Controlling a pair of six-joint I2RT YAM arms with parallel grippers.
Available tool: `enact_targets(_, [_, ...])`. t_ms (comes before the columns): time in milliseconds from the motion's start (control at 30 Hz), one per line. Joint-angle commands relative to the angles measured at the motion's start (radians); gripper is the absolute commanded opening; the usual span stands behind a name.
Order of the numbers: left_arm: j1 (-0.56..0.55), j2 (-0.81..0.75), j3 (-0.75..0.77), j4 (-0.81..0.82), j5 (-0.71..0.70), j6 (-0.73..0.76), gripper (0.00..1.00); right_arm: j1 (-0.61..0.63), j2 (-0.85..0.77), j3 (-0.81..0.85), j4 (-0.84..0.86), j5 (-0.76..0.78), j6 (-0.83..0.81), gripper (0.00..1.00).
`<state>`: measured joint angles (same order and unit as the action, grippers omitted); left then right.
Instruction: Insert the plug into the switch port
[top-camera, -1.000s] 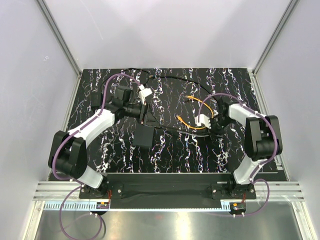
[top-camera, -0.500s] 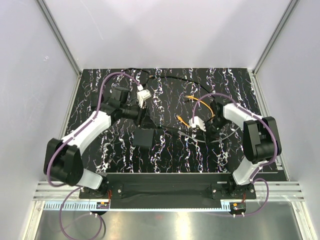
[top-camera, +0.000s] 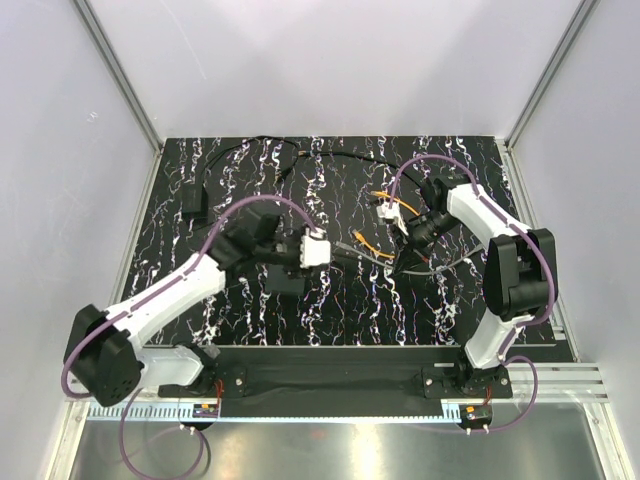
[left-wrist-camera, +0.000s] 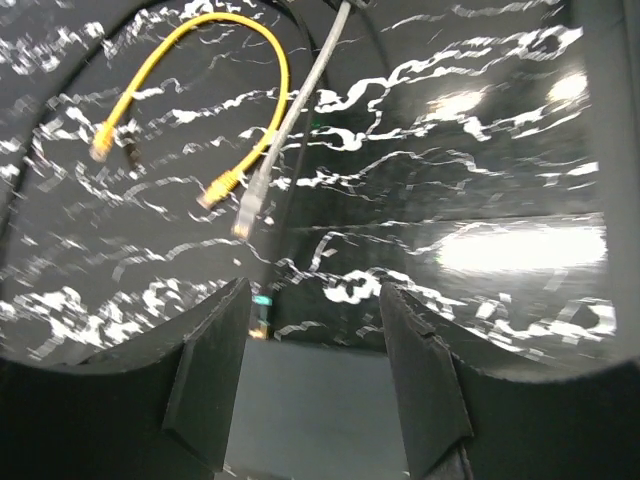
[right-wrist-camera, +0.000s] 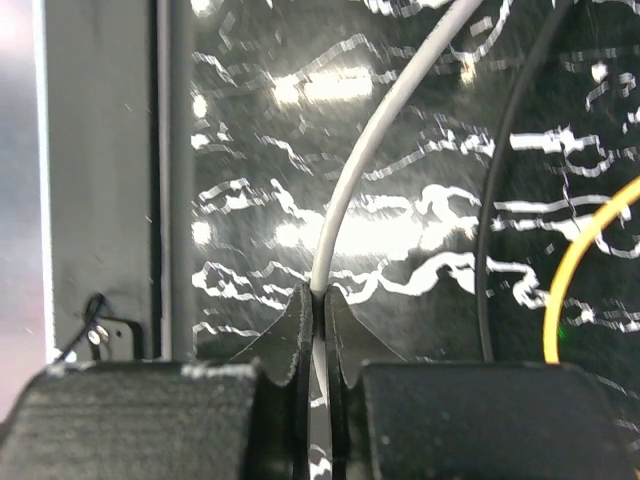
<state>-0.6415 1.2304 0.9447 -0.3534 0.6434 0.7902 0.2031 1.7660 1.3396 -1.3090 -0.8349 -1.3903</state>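
The flat black box lies left of the table's middle. In the left wrist view its top fills the gap between my fingers, and a green light glows on its far thin edge; I cannot make out the switch port itself. My left gripper hangs open over the box, pointing right. The plug ends a grey cable and rests on the table just beyond the box. My right gripper is shut on that cable farther along.
A short yellow patch cable curls beside the plug. A thin black cord loops across the back to a small black block. White walls close three sides. A metal frame post stands by the right arm.
My left arm swung from the back left to the box and turned to point right. My right gripper closed on the grey cable and carried it a little back.
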Motion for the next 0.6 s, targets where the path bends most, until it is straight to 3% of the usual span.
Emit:
enact_targets(0, [-0.061, 0.024, -0.055, 0.276, -0.12, 0.118, 0.6, 0.009, -0.013, 0.033, -0.322, -0.122, 0.008, 0.0])
enact_targets(200, [-0.122, 0.069, -0.216, 0.612, -0.243, 0.187, 0.65, 0.025, -0.049, 0.01, -0.323, -0.161, 0.01, 0.0])
enact_targets(400, [-0.126, 0.147, -0.219, 0.749, -0.304, 0.198, 0.69, 0.053, -0.085, -0.048, -0.322, -0.159, -0.01, 0.0])
enact_targets(567, [-0.126, 0.165, -0.225, 0.763, -0.289, 0.224, 0.68, 0.056, -0.074, -0.056, -0.32, -0.161, -0.013, 0.0])
